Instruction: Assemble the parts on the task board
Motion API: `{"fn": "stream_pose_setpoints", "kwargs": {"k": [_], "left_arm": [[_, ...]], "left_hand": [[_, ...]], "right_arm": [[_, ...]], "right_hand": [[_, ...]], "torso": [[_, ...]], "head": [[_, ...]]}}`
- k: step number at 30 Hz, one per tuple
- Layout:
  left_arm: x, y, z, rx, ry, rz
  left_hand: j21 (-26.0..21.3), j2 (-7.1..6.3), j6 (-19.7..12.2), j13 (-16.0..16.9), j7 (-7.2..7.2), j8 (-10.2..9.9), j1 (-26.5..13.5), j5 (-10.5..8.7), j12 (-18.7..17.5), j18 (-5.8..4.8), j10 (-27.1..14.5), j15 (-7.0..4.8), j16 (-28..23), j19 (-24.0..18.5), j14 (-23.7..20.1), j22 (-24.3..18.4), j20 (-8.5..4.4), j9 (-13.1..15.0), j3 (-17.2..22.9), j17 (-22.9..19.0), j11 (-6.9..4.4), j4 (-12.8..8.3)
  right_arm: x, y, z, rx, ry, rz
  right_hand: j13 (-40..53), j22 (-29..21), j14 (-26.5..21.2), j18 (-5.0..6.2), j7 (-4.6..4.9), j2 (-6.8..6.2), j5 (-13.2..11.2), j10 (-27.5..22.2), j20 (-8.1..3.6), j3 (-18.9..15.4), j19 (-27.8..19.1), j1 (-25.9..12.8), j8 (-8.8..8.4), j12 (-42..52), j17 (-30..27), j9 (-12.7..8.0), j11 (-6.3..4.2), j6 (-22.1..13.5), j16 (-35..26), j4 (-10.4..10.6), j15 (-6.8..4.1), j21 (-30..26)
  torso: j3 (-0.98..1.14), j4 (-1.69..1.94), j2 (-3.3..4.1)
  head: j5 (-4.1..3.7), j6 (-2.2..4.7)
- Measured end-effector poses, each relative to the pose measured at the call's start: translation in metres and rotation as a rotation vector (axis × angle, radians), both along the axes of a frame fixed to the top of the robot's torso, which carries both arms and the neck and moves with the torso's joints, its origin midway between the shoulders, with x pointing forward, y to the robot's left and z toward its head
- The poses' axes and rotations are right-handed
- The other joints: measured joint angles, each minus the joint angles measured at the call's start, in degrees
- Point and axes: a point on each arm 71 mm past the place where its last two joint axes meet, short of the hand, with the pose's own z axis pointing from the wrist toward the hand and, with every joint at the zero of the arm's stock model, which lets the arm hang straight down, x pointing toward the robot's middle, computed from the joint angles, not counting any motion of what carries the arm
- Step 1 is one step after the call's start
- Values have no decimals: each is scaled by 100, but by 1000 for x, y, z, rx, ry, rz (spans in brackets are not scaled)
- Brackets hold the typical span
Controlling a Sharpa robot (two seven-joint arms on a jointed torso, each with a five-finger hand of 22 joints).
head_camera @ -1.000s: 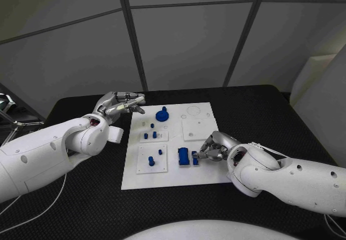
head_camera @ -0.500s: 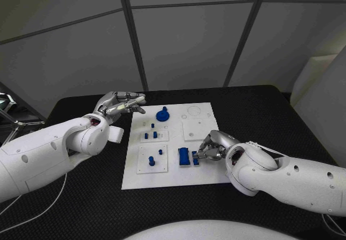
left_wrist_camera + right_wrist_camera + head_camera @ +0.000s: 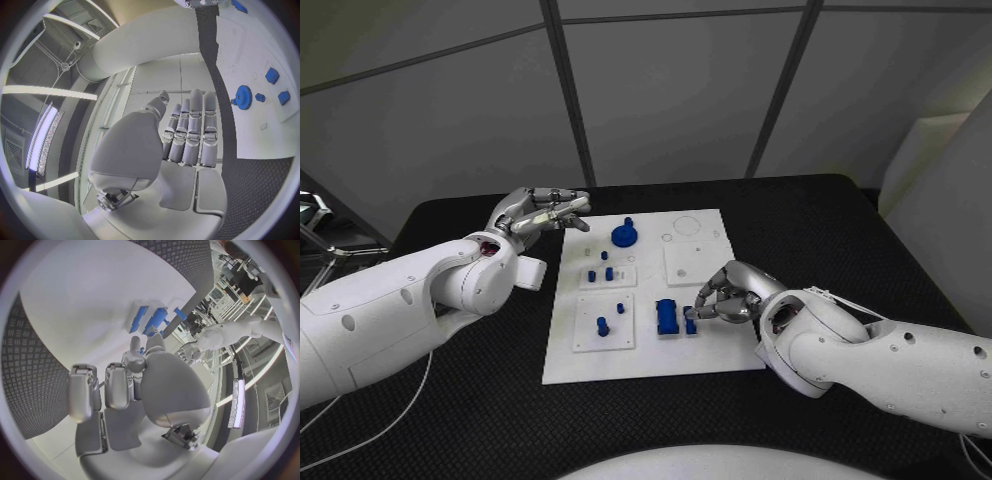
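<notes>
Barely anything moved since second ago: right hand (image 3: 723,297) crept tiny bit toward board middle, left hand (image 3: 541,210) stayed put. Right hand sits at near right edge of task board (image 3: 708,340), fingers curled by small blue part (image 3: 691,318) next to bigger blue block (image 3: 666,315); can't tell if it's pinching it. Left hand hovers off board's far-left corner near blue gear (image 3: 626,233), fingers straight together, holding nothing. Guessing seating step on; next right hand lets part be and draws back.

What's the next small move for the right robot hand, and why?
Probably lift the fingers away from the small blue part and draw back. The right robot hand sits at the board's right edge, fingertips beside that part, next to the blue block, but a firm hold isn't clear. The left robot hand hovers off the board.
</notes>
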Motion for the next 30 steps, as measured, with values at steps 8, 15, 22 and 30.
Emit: {"fn": "stream_pose_setpoints", "kwargs": {"k": [8, 15, 22, 30], "left_arm": [[2, 1, -3, -4, 6, 4], [10, 4, -9, -23, 19, 28], [22, 3, -17, -53, 27, 77], [35, 0, -25, -70, 22, 164]], "left_hand": [[-187, 47, -42, 0, -42, 0, -47, 0, -15, 1, -16, 50, -289, -99, -217, -114, 30, 30, 0, -130, 16, 0], [-1031, 85, -70, -168, -197, 0, -85, -23, -162, 0, -176, 255, -1590, -824, -709, -716, 242, 48, 0, -686, 11, 0], [-1567, 115, -147, -396, -269, 0, -145, -23, -268, 1, -411, 407, -2728, -1404, -1189, -1355, 512, -7, 0, -1230, 8, 0], [-1620, 114, -379, -398, -336, 0, -251, -23, -378, 0, -923, 657, -3208, -2527, -1359, -2220, 675, -200, -175, -1718, -116, 96]], "right_arm": [[35, -12, 11, 243, -14, 16], [89, -31, 10, 483, 7, -25], [133, -40, 2, 697, 8, -78], [155, -42, -5, 841, -6, -120]], "right_hand": [[-1769, -211, -466, 421, 300, 225, -34, -1111, 243, 14, -459, 318, 0, -2263, -1951, -347, 293, -775, -1533, -228, 285, -1781], [-3404, -2672, -2346, 850, 597, 599, -34, -1720, 691, -113, -2614, 910, 0, -3755, -4303, -1070, 733, -945, -4212, -588, 803, -5564], [-4697, -3957, -2938, 850, 672, 924, -34, -1616, 1132, -431, -3293, 936, 0, -4660, -5664, -1851, 995, -1018, -6092, -971, 1248, -7196], [-5632, -5175, -2910, 850, 752, 1175, -48, -1907, 1479, -731, -3696, 331, 0, -4828, -6650, -2683, 1053, -1170, -7321, -1358, 1316, -8198]], "torso": [[-23, -1, -44], [-79, -24, -208], [-114, -49, -386], [-95, -32, -543]], "head": [[-16, 114], [-17, 266], [75, 510], [179, 642]]}}
